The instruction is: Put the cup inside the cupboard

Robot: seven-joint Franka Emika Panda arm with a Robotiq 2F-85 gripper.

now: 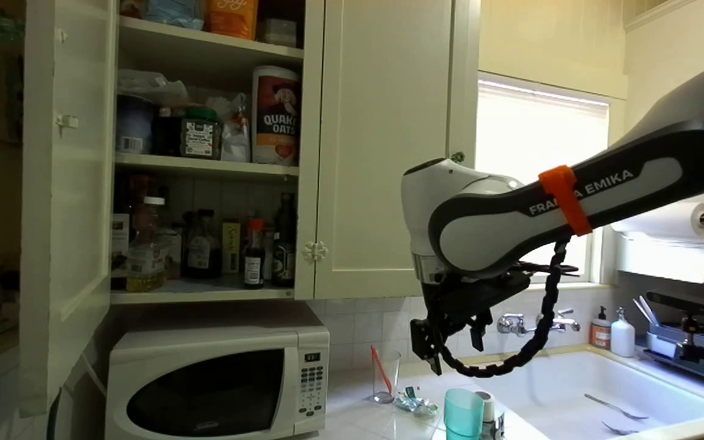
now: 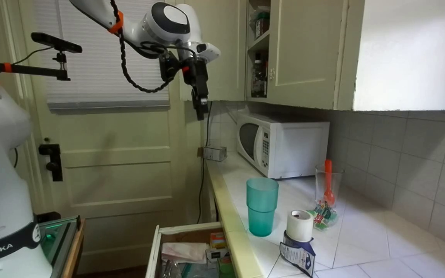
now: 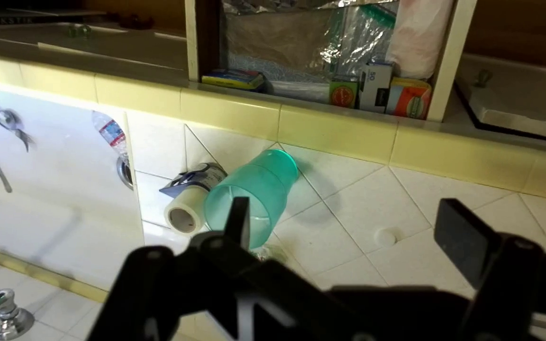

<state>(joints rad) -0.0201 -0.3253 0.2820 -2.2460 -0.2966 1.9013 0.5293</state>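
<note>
Gripper (image 3: 350, 230) higher than 1 upright, translucent, wide-topped teal cup (image 2: 262, 205)

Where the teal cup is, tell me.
In an exterior view, the teal cup stands upright on the counter, left of the white roll, near the yellow edge.

Cup (image 2: 262, 207) on cntr (image 2: 361, 241) nr tape roll (image 2: 299, 227)

smooth plastic cup (image 2: 262, 208), painted wooden cupboard (image 1: 382, 140), glossy tiles (image 3: 339, 129)
</note>
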